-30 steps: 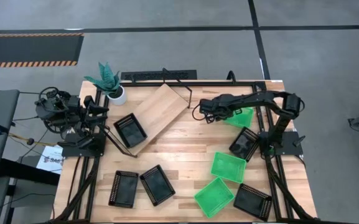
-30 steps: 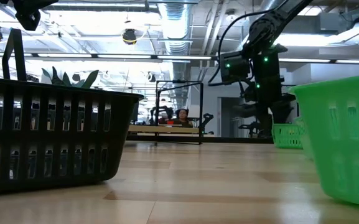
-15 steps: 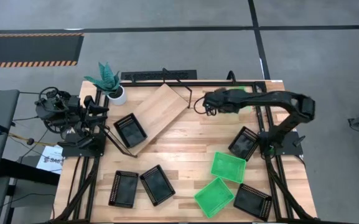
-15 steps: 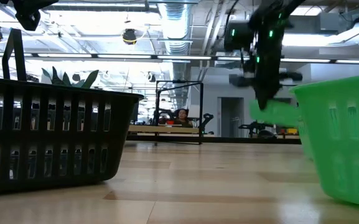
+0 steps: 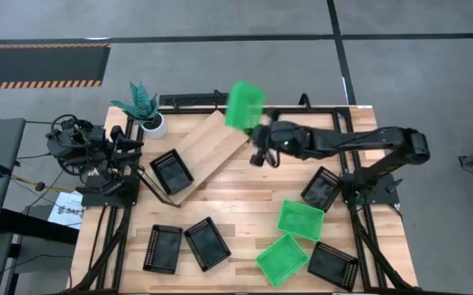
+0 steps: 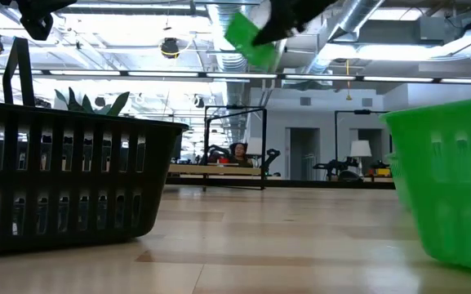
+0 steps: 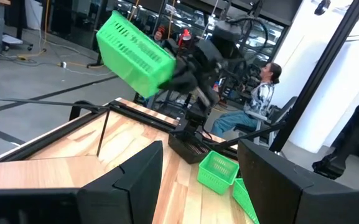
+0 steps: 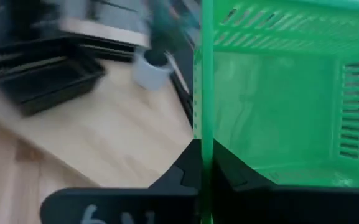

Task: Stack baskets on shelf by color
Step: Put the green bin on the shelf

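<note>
A green basket [image 5: 245, 105] is held in the air, tilted, above the far end of the shelf [image 5: 210, 154]; the right gripper [image 5: 257, 133] is clamped on its wall. Left gripper [image 7: 198, 180], parked at table's left edge, is seen w/ fingers apart. One black basket [image 5: 171, 171] sits on the shelf.

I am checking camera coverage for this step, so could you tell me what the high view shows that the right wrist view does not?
Only the high view shows the left gripper waiting at the table's left edge, two more green baskets and the black ones at the front. Only the right wrist view shows the right gripper with its fingers shut on the wall of the green basket. Both show that basket lifted above the shelf and the black basket on it.
</note>
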`<act>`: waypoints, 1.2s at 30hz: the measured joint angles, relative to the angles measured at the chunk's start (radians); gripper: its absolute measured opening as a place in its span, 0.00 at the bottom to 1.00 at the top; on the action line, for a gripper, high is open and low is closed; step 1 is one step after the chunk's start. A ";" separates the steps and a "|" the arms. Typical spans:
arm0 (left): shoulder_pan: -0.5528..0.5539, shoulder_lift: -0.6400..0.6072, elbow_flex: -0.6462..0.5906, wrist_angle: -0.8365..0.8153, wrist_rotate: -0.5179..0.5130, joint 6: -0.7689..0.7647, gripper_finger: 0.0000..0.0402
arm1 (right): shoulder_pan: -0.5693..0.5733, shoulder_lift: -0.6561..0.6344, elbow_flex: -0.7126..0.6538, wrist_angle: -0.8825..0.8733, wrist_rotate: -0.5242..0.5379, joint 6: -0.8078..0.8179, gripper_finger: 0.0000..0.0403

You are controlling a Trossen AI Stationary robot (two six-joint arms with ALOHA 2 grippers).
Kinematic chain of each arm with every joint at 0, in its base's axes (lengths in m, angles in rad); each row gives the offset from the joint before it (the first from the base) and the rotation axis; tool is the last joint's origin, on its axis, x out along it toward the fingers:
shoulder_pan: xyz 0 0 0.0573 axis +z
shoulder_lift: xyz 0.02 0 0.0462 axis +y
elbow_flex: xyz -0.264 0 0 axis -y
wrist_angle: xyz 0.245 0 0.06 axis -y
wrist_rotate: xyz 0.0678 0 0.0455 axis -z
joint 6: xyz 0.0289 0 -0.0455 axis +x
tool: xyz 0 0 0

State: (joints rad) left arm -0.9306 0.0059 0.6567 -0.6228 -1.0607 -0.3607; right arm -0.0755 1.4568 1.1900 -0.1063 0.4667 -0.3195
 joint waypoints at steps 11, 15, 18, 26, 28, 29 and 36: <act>0.000 0.000 0.000 0.000 -0.001 -0.008 0.49 | 0.037 0.310 0.077 0.116 -0.090 -0.272 0.06; 0.000 0.000 0.000 0.000 -0.001 -0.003 0.49 | 0.036 0.410 0.165 0.102 -0.138 -0.338 0.08; 0.000 0.000 0.000 0.000 -0.001 -0.003 0.49 | 0.036 0.476 0.247 0.053 -0.171 -0.371 0.06; 0.000 0.000 0.000 0.000 -0.001 -0.003 0.49 | 0.026 0.585 0.401 -0.167 -0.202 -0.472 0.05; 0.000 0.000 0.000 0.000 -0.001 -0.003 0.49 | 0.028 0.590 0.402 -0.210 -0.204 -0.511 0.07; 0.000 0.000 0.000 0.001 0.000 -0.003 0.49 | 0.028 0.598 0.406 -0.198 -0.204 -0.529 0.08; 0.000 0.000 0.000 0.000 0.001 -0.003 0.49 | 0.029 0.616 0.404 -0.255 -0.210 -0.554 0.08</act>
State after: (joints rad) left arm -0.9302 0.0063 0.6571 -0.6224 -1.0593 -0.3634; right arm -0.0463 2.0730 1.5939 -0.3613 0.2565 -0.8738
